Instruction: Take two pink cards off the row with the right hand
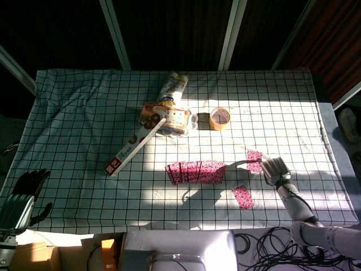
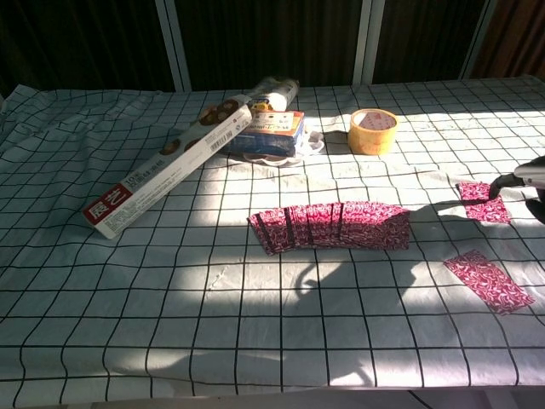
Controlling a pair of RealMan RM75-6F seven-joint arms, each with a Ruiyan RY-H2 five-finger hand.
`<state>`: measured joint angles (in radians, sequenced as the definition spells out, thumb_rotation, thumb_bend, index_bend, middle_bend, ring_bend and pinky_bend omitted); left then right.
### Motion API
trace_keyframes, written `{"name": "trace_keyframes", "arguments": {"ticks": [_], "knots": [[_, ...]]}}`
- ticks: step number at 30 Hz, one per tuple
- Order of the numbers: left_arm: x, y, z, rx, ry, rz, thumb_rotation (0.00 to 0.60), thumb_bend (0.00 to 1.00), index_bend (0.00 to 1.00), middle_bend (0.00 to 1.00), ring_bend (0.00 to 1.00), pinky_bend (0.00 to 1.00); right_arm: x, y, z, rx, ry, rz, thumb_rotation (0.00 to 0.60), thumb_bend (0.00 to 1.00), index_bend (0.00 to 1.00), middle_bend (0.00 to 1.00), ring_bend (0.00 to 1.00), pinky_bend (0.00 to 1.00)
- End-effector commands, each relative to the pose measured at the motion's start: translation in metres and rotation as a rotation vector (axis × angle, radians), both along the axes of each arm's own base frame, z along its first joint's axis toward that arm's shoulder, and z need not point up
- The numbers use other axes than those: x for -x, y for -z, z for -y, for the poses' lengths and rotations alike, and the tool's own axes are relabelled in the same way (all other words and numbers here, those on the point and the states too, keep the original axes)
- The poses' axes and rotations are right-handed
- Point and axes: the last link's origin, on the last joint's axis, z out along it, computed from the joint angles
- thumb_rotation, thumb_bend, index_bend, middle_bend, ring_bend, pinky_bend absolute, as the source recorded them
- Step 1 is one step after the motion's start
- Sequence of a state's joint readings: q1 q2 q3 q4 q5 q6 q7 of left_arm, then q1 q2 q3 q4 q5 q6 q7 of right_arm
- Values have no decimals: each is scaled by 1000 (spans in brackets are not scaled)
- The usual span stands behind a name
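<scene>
A fanned row of pink cards [image 1: 196,171] [image 2: 332,226] lies at the front middle of the checked cloth. To the right of the row, my right hand [image 1: 275,168] [image 2: 530,177] holds one pink card [image 1: 254,160] [image 2: 482,201] by its right edge, well clear of the row. Another pink card [image 1: 243,197] [image 2: 488,281] lies flat on the cloth nearer the front edge. My left hand [image 1: 25,189] hangs off the table's front left corner, fingers apart and holding nothing. The chest view shows only the fingertips of the right hand at its right border.
A long white box [image 1: 135,144] [image 2: 166,170] lies diagonally at the left of centre. Behind it are a snack pack [image 1: 175,119] [image 2: 268,132] and a lying cylinder [image 1: 173,86] [image 2: 272,89]. A roll of yellow tape [image 1: 219,118] [image 2: 373,130] stands to the right of them.
</scene>
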<state>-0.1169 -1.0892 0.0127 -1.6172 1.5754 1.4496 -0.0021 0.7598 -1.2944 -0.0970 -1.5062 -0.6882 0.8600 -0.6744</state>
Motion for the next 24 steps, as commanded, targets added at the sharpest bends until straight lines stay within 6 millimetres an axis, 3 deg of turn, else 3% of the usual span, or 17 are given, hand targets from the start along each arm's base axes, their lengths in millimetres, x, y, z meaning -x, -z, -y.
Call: {"name": "trace_keyframes", "arguments": {"ticks": [1, 3, 6, 9, 13, 18, 21, 24], "knots": [[0, 0, 0, -2, 0, 1, 600, 369, 0, 51, 0, 0, -7, -13, -6, 41, -50, 69, 600, 750, 156, 999, 935, 983], [0, -1, 0, -4, 3, 2, 600, 369, 0, 51, 0, 0, -12, -22, -14, 72, -92, 119, 600, 667, 72, 928, 800, 902], [-1, -1, 2, -9, 9, 6, 600, 371, 0, 51, 1, 0, -20, -40, -34, 129, -169, 216, 600, 487, 0, 583, 514, 740], [-1, -3, 4, -18, 19, 11, 600, 370, 0, 40, 1, 0, -17, -62, -66, 188, -214, 284, 600, 430, 0, 312, 276, 600], [-2, -5, 8, -30, 37, 16, 600, 370, 0, 20, 0, 0, -2, -90, -121, 312, -234, 289, 600, 421, 0, 72, 49, 409], [-4, -4, 13, -42, 60, 4, 600, 371, 0, 16, 0, 0, 13, -94, -176, 422, -315, 323, 600, 421, 0, 2, 0, 193], [-6, -1, 14, -37, 72, -2, 600, 370, 0, 16, 0, 0, 21, -91, -184, 431, -330, 314, 600, 420, 0, 0, 0, 105], [-7, 0, 14, -21, 79, 5, 600, 370, 0, 16, 0, 0, 22, -92, -182, 449, -334, 321, 600, 420, 0, 0, 0, 79]]}}
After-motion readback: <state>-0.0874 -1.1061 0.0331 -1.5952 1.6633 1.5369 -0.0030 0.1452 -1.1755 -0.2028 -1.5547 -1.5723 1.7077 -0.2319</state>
